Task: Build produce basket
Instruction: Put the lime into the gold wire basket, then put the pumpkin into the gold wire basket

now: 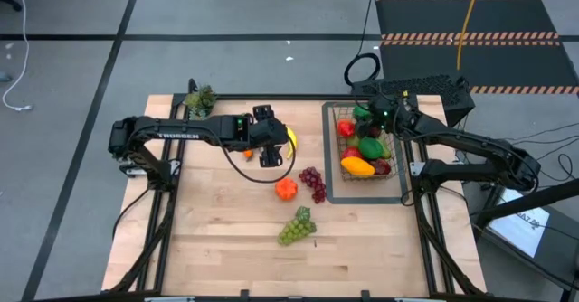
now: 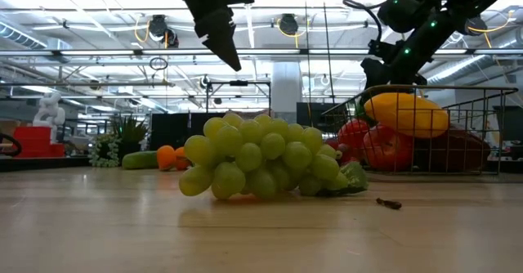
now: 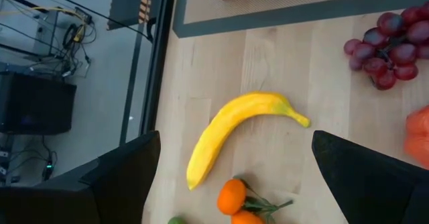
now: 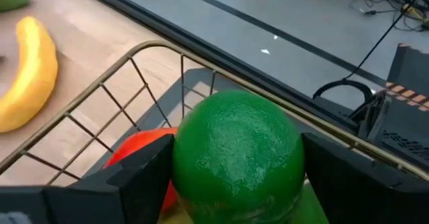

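Observation:
The wire-mesh basket [image 1: 365, 144] stands on a flat dark tray at the table's right and holds a yellow mango [image 1: 356, 165], red fruits and green ones. My right gripper [image 4: 238, 150] is over the basket's far end, opening around a green lime [image 4: 236, 153]. My left gripper [image 3: 236, 140] hovers open above the yellow banana [image 3: 234, 127], one finger on each side and clear of it. The banana lies flat on the table [image 1: 291, 139]. Purple grapes [image 1: 313, 183], green grapes [image 1: 297, 227], an orange-red fruit [image 1: 286, 188] and small oranges [image 3: 231, 198] lie loose on the wood. My right gripper has the green lime [image 4: 201, 150] between its two fingers, one on each side of its round body. The lime is above the red fruit [image 4: 137, 150] inside the basket rim [image 4: 161, 47].
A potted plant [image 1: 201, 99] stands at the table's far left corner, with a cucumber [image 2: 143, 160] near it. The dark tray [image 1: 329, 171] frames the basket. Bare wood lies toward the near edge around the green grapes [image 2: 261, 163]. Cables and a black box sit beyond the far edge.

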